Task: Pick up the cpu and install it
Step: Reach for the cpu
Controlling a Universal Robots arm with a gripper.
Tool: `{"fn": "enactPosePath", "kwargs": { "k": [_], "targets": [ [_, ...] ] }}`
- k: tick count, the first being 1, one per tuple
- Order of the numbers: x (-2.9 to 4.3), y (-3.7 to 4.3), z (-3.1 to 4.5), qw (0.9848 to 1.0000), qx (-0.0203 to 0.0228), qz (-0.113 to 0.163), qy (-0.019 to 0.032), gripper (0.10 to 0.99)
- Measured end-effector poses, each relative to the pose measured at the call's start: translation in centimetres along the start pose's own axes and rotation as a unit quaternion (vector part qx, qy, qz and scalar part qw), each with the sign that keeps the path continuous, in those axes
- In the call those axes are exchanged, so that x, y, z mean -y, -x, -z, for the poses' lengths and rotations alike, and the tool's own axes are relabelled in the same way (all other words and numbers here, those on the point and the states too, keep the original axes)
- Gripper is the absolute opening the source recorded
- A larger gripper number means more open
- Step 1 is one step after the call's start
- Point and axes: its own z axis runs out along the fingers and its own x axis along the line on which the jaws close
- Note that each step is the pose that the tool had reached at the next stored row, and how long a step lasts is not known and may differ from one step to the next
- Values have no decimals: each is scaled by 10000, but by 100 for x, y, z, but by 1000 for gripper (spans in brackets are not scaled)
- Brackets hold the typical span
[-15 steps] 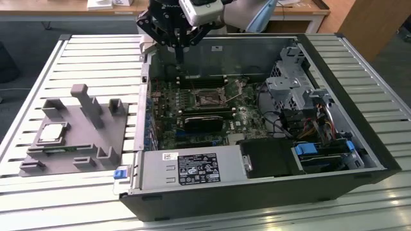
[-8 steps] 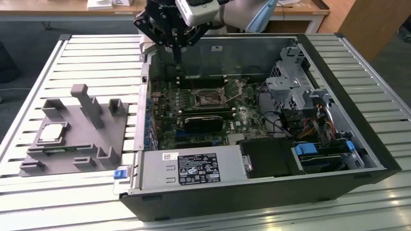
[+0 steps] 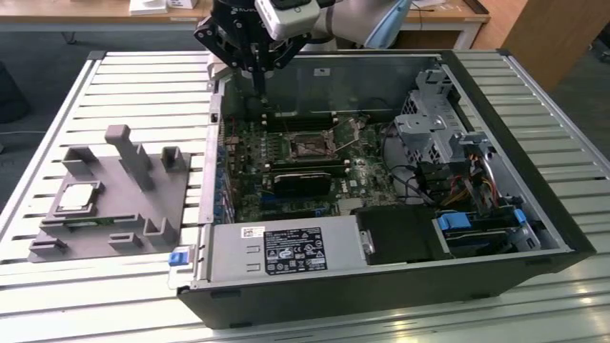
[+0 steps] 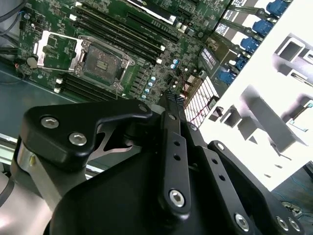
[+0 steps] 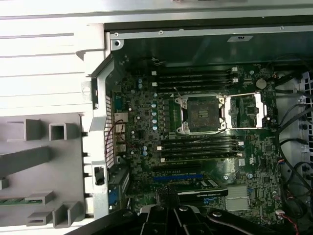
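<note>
an open black computer case (image 3: 381,296) is laid on its side on a white slatted worktop (image 3: 143,78). inside the case a green motherboard (image 3: 367,175) is seen, and near its middle a square metal cpu socket (image 5: 201,113) stands open and empty, its hinged plate folded back. long black memory slots (image 5: 195,77) are set on either side of the socket. a black rectangular block (image 3: 303,180) is mounted nearer the case's front, where a grey metal power supply box (image 3: 286,250) with a white label is fitted. a grey metal drive cage (image 3: 429,128) and bundled cables (image 3: 419,187) fill the case's side on the exterior view's right.

the jaws are held above the case's far corner on the exterior view's left, closed together with nothing gripped. the small flat silver-topped cpu (image 3: 78,196) is lying outside the case, in a grey plastic fixture (image 3: 133,193) on the worktop beside the case on the exterior view's left, well apart from the jaws. the case's side wall and the fixture's upright posts (image 3: 128,153) are found between them.
</note>
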Motion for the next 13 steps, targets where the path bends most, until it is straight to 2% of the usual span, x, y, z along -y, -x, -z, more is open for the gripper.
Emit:
{"fn": "enactPosePath", "kwargs": {
  "k": [13],
  "targets": [
    [4,-44,-7,10000,0,0,0,106]
  ]
}}
